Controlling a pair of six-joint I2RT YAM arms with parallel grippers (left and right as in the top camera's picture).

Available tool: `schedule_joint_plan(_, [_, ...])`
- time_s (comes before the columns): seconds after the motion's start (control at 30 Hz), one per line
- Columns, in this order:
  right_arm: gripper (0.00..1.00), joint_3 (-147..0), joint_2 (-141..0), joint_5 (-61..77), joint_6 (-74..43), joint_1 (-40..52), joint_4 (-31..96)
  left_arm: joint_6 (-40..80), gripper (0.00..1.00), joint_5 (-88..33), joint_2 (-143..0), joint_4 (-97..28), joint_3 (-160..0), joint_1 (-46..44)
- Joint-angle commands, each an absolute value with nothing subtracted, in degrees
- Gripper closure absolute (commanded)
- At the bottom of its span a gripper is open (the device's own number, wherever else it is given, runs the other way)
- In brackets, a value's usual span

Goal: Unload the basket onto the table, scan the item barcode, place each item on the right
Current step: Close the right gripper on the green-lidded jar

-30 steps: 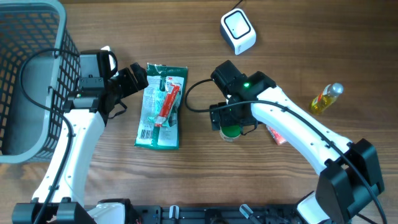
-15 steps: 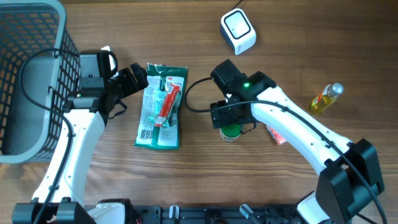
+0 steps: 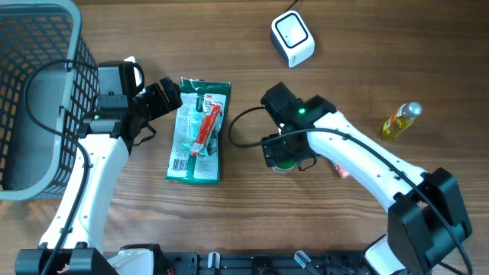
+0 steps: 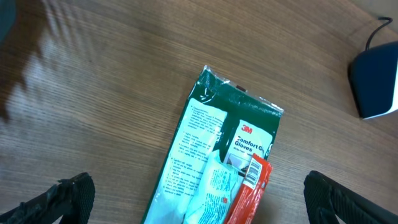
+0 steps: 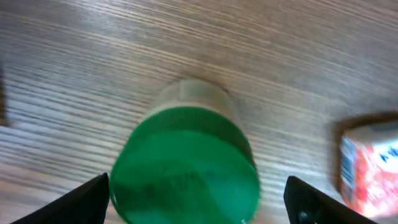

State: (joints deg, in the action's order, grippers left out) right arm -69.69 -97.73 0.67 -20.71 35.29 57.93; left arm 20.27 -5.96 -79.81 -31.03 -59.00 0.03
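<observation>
A jar with a green lid (image 5: 185, 165) stands upright on the table, mostly hidden under my right arm in the overhead view (image 3: 284, 163). My right gripper (image 5: 199, 200) is open, straddling the lid from above; its left finger is nearly against the rim and its right finger (image 5: 308, 200) stands well apart. The white barcode scanner (image 3: 293, 38) sits at the back of the table. My left gripper (image 4: 202, 202) is open and empty above a green glove package (image 4: 230, 155) with a red-and-white packet lying on it.
A grey mesh basket (image 3: 38, 99) fills the far left. A yellow bottle (image 3: 401, 121) stands at the right. A red-and-white packet (image 5: 370, 168) lies just right of the jar. The glove package (image 3: 197, 130) lies between the two arms.
My right gripper has shifted slightly toward the table's front and come lower over the green lid, its jaws a little narrower. The left arm has not moved.
</observation>
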Motion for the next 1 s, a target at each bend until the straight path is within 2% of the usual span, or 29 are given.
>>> schedule_joint_plan(0.0, [0.11, -67.72, -97.51, 2.63, -18.00, 35.18, 55.68, 19.94, 0.00, -6.59, -79.09, -30.92, -59.92, 0.27])
schedule_joint_plan(0.23, [0.16, -66.98, -97.60, 1.98, -18.04, 35.18, 53.63, 19.94, 0.00, -6.59, -79.09, -30.92, -59.92, 0.27])
schedule_joint_plan(0.77, [0.17, -66.98, -98.04, 1.91, -19.77, 35.18, 53.41, 19.97, 0.00, -6.59, -79.09, -30.92, -59.92, 0.27])
schedule_joint_plan(0.97, [0.25, -66.98, -98.04, 1.98, -22.59, 35.18, 53.58, 19.94, 0.00, -6.59, -79.09, -30.92, -59.92, 0.27])
